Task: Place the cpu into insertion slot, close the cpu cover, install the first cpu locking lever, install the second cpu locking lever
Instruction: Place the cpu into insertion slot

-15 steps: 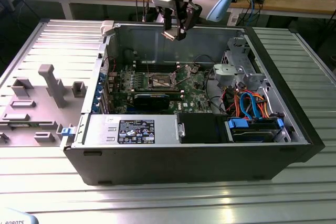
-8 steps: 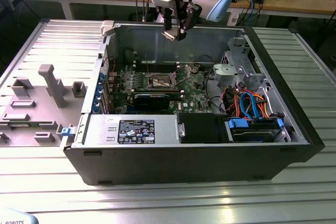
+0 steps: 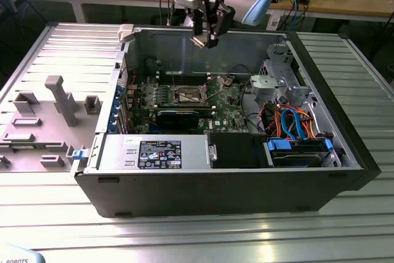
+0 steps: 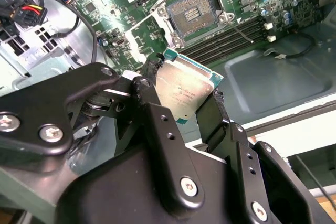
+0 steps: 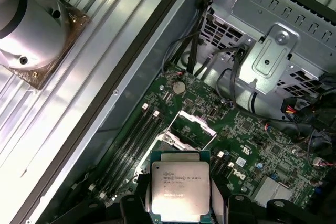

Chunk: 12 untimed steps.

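My gripper (image 3: 205,41) hangs above the open computer case, near its back wall, shut on the cpu (image 4: 185,85). The cpu is a flat square chip with a dull silver top (image 5: 180,184), pinched by two opposite edges between the black fingers (image 4: 152,103). Below it, on the green motherboard (image 3: 229,104), the insertion slot (image 4: 193,10) lies uncovered, its dark centre and silvery rim (image 5: 195,127) in plain sight. A silvery plate at the slot's edge (image 5: 171,141) looks like the cpu cover swung open. Thin levers stand up beside the slot (image 3: 189,95).
Long memory slots (image 4: 226,38) flank the socket. A metal drive cage (image 3: 280,81) with orange and blue cables sits at the exterior view's right, a power supply (image 3: 154,152) along the front wall. Grey fixture blocks (image 3: 58,100) stand on the table at the exterior view's left.
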Tool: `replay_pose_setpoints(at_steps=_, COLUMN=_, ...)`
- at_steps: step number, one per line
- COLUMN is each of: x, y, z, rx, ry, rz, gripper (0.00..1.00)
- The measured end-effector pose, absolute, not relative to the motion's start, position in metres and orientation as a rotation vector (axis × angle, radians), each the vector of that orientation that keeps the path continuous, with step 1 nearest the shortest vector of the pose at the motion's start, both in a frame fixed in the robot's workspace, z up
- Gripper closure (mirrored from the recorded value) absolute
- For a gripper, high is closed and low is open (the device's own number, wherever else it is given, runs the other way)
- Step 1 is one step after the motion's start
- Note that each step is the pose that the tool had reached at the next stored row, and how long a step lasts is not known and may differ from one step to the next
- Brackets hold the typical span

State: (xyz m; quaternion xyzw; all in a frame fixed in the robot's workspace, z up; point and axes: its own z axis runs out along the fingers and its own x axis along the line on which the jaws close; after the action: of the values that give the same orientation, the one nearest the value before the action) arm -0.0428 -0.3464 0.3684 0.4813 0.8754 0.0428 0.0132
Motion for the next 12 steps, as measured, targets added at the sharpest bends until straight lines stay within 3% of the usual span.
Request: replay_pose_setpoints(at_steps=12, x=-0.0428, y=-0.3464, z=0.3684, rx=1.520, ry=2.715, rz=0.133, gripper=0.46)
